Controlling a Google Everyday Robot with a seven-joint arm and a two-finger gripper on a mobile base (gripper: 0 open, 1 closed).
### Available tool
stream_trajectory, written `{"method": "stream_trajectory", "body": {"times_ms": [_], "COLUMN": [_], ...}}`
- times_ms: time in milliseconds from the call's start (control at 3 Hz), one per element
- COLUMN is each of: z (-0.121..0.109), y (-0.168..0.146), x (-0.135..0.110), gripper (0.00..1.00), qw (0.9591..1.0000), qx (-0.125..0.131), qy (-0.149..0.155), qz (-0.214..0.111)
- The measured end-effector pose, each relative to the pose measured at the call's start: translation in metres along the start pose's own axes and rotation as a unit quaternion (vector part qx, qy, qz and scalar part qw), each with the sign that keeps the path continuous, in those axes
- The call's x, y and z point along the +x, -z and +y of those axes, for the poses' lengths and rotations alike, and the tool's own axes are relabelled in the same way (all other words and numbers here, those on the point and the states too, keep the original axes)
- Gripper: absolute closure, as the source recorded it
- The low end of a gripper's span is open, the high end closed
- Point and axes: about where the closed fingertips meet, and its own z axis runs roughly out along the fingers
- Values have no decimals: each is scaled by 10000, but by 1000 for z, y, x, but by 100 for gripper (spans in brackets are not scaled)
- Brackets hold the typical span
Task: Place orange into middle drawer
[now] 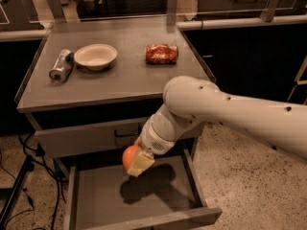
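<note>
Transport step in hand, I judge; gripper (pixel 135 163) hangs over the open middle drawer (pixel 175 198), fingers (pixel 142 163) pinching the orange (pixel 127 155); the empty drawer bottom lies below them; next, descend and release.

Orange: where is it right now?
In the camera view the orange is held in the gripper, hanging above the open middle drawer, just below the closed drawer front.
</note>
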Motion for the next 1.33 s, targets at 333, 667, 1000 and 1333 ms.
{"method": "stream_trajectory", "body": {"times_ms": [333,667,1000,1333], "z": [9,9,25,29], "y": [-40,-42,-68,-104], "x": [15,16,27,41], "gripper": [100,100,100,100], "qw": [9995,9994,9983,9962], "qx": [-281,-295,-442,-477], "qy": [-157,-166,-359,-714], "qz": [34,35,79,139]}}
